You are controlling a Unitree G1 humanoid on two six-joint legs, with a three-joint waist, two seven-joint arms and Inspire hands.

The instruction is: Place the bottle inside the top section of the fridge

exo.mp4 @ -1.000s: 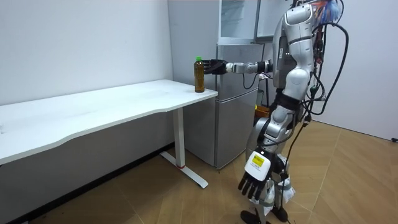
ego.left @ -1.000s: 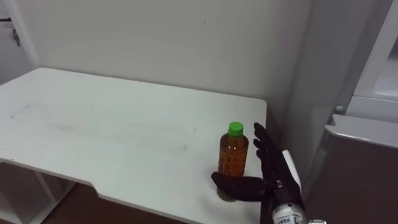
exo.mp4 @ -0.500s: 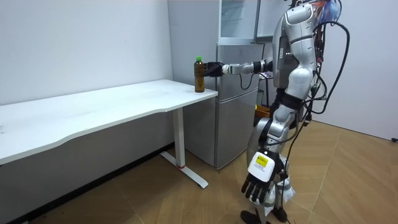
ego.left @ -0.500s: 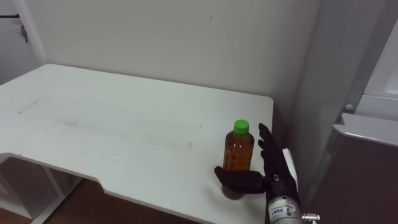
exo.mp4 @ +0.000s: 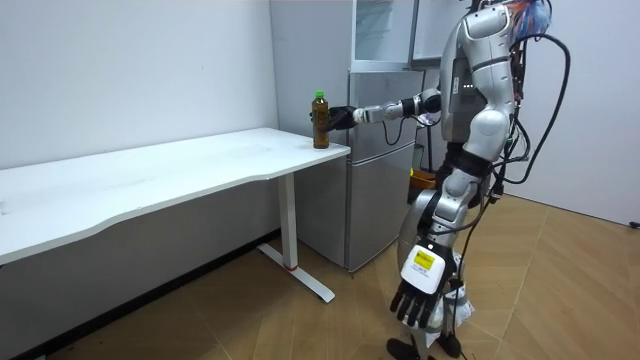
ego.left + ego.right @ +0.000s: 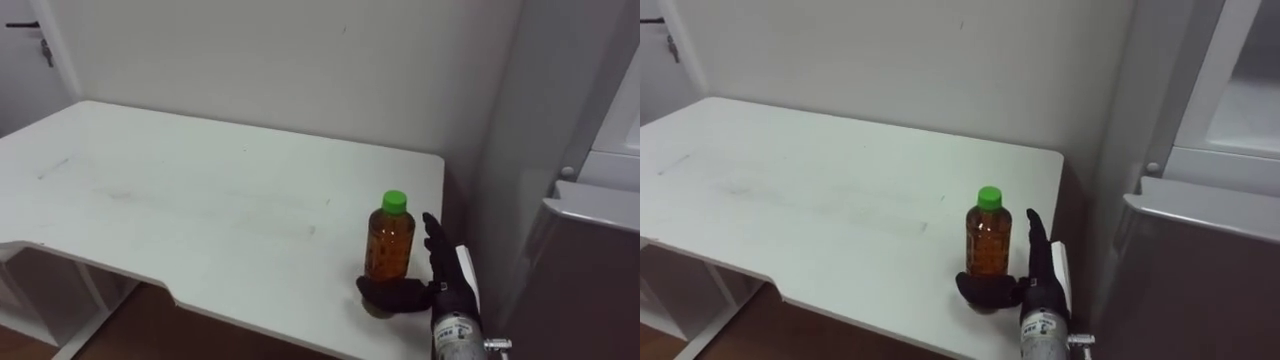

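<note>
Bottle (image 6: pixel 389 243) beside right robot hand (image 6: pixel 439 280)

Two head cameras, set side by side, look down from close above onto the right end of a white counter (image 6: pixel 200 190). The bottle (image 6: pixel 389 240) and the right hand (image 6: pixel 425 285) sit low in frame, and the fridge (image 6: pixel 590 250) is at the right edge. The right eye view takes in more of the fridge. A room camera stands well back, facing the counter's long side, with most of the robot at the room view's right. All views share the counter's end, the bottle and the fridge.
</note>
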